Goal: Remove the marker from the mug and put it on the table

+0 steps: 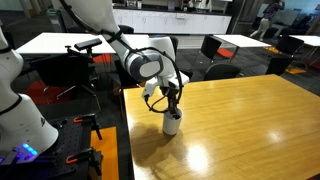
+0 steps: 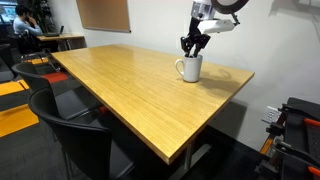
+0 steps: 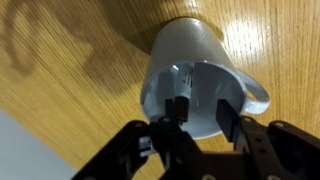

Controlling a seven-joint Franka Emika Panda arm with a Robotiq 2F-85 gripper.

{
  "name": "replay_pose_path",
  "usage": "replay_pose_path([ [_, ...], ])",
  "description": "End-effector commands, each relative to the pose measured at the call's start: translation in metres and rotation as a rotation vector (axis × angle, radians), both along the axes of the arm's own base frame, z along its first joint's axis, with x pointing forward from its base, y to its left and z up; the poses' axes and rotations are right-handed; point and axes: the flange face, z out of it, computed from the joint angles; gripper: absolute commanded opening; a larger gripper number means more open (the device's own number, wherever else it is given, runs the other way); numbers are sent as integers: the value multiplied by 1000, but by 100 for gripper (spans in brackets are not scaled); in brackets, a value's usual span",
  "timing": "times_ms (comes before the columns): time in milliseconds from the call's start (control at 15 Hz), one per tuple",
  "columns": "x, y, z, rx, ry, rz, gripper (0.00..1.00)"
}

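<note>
- **Table** [image 2: 120,95], one. It is a glossy honey-yellow wooden worktop with a rounded edge, seen in both exterior views.
- **Black chairs** [image 2: 75,140], two counted in an exterior view. They stand along the worktop edge adjoining my arm's side.
- **My arm** [image 1: 100,25], one. It is white and reaches in over the worktop edge nearest its base.
- **My gripper** [image 3: 203,104], one. It is black and points down at a slight tilt over the mug's mouth.
  - It has two fingers [image 3: 178,110], and both tips sit just inside the rim.
  - The fingers stand apart with a plain gap between them, and they pinch nothing that I can make out.
- **Mug** [image 3: 190,50], one. It is white-grey, upright and has a single handle.
  - It stands on the table close to the edge on my arm's side, a little in from that edge and not at a corner.
  - It sits directly beneath my gripper.
- **Marker** [image 3: 186,78], one. The wrist view shows it.
  - It is a slim pale stick inside the mug, against the inner wall and just beside one finger.
  - I cannot tell whether it touches that finger.
  - It is hidden in both exterior views.
</note>
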Motion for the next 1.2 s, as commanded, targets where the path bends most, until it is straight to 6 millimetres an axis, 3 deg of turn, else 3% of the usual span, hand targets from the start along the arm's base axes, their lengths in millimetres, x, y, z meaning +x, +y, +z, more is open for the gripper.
replay_pose_path([
  [0,7,-4,-1,-4,1,6,48],
  [867,16,-4,-9,-25,13,7,47],
  [933,16,-4,-9,-27,14,8,44],
  [1067,16,-3,-10,-31,13,11,27],
  [1133,17,-2,-11,-32,14,13,13],
])
